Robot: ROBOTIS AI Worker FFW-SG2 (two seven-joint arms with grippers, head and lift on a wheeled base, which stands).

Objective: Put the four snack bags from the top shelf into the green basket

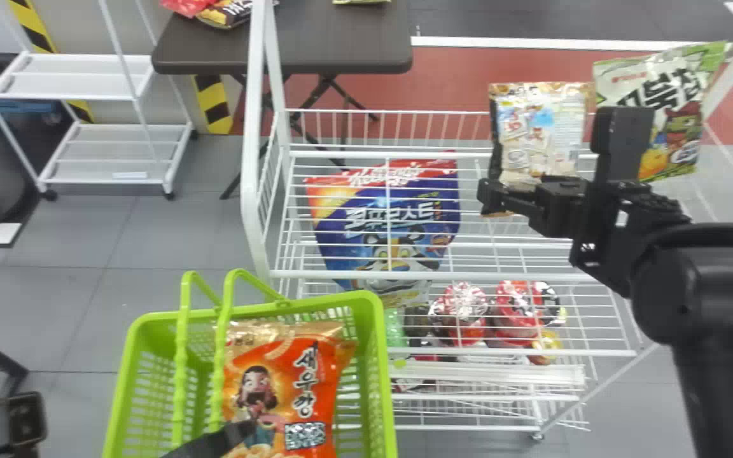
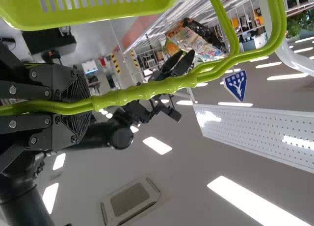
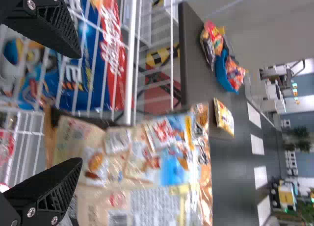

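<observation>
A beige snack bag (image 1: 535, 130) stands crinkled on the white rack (image 1: 252, 172), printed with little food pictures, a text panel and a barcode, its edge shiny. The right gripper (image 1: 490, 194) is at it, fingers spread apart. Near it is a white-and-green bag (image 1: 681, 137) with a cartoon figure. An orange bag (image 1: 325, 407) with a gold top lies in the green basket (image 1: 382, 362), whose handle (image 1: 181, 356) the left gripper (image 1: 214, 440) grasps.
</observation>
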